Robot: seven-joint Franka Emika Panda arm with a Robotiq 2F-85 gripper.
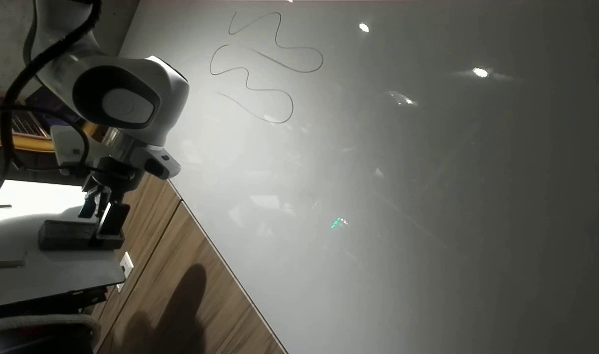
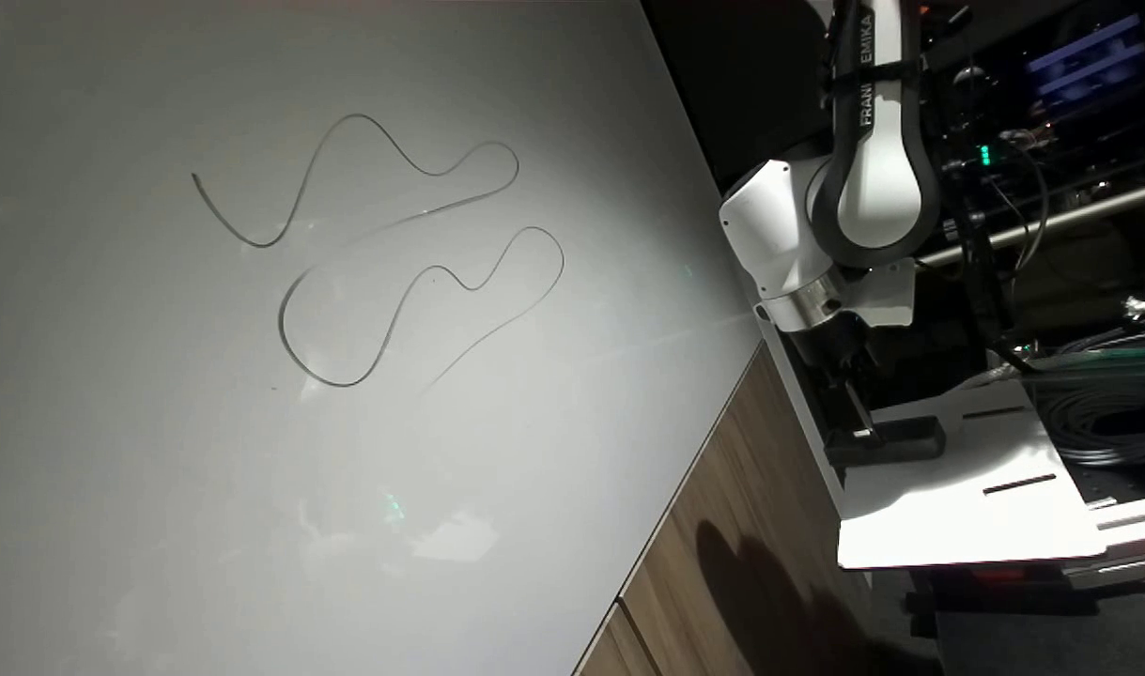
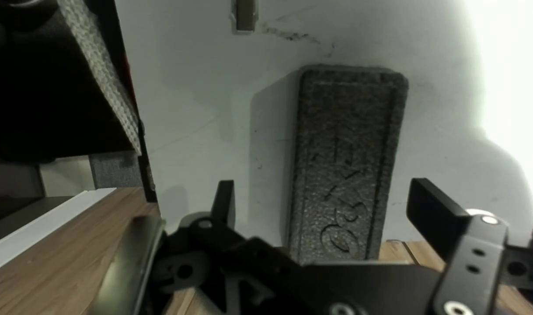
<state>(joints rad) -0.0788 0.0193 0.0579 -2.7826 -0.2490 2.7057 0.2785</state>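
While both exterior views show only a dark block (image 1: 63,236) at the edge of the white panel (image 2: 967,521), beside the wood-grain front (image 2: 760,460), the wrist view gives its rough, rounded-corner face with engraved curves that I cannot read. My gripper (image 3: 327,199) stands with jaws spread wide, one along each long side of it, not touching; in an exterior view, the arm (image 2: 877,178) bears "EMIKA".

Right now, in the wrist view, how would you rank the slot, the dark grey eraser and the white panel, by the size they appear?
Largest: white panel
Middle: dark grey eraser, its lower end hidden
Smallest: slot, cut off by the picture's top edge
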